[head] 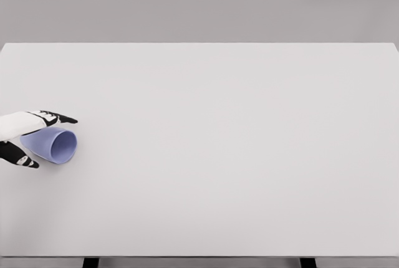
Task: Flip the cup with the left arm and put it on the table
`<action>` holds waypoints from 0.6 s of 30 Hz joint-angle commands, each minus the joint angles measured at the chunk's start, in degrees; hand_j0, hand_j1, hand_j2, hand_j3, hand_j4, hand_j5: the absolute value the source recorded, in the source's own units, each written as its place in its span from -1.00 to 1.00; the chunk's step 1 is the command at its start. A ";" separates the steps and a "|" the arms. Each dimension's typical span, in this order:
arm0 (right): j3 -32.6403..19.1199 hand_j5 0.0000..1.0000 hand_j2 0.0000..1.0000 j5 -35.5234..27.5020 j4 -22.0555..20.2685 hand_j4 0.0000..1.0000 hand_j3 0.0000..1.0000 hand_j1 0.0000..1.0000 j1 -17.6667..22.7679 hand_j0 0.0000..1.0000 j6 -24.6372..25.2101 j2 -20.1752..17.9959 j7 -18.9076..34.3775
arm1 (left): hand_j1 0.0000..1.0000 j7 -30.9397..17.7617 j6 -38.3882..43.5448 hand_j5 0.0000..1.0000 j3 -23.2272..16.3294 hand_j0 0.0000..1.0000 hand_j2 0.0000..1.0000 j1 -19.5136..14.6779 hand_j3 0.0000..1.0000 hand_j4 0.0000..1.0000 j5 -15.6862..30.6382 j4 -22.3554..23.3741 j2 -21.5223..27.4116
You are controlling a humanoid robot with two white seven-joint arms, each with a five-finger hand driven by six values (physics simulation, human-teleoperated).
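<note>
left hand (28,138) | fingers open round the blue cup (53,144), lying sideways, mouth facing right | close fingers on it, roll wrist slowly, then set it upright on the table (237,156)

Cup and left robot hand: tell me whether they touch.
Not touching yet. Head view shows the left robot hand with fingers above and below the tilted cup, with a gap between thumb and cup.

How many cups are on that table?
1. A single blue cup lies on its side near the table's left edge, mouth facing right, between the left hand's fingers. None looks hidden.
</note>
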 commanded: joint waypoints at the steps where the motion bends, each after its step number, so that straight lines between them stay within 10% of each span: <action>1: -0.01 1.00 1.00 0.01 -0.03 1.00 1.00 1.00 0.00 1.00 0.00 0.00 0.01 | 1.00 0.01 0.17 1.00 0.06 1.00 1.00 0.00 1.00 1.00 -0.01 -0.20 -0.44; 18: -0.01 1.00 1.00 0.01 -0.03 1.00 1.00 1.00 0.00 1.00 0.00 0.00 0.01 | 0.19 0.45 2.46 0.19 -2.14 0.19 0.19 0.53 0.19 0.19 0.78 -2.93 -0.70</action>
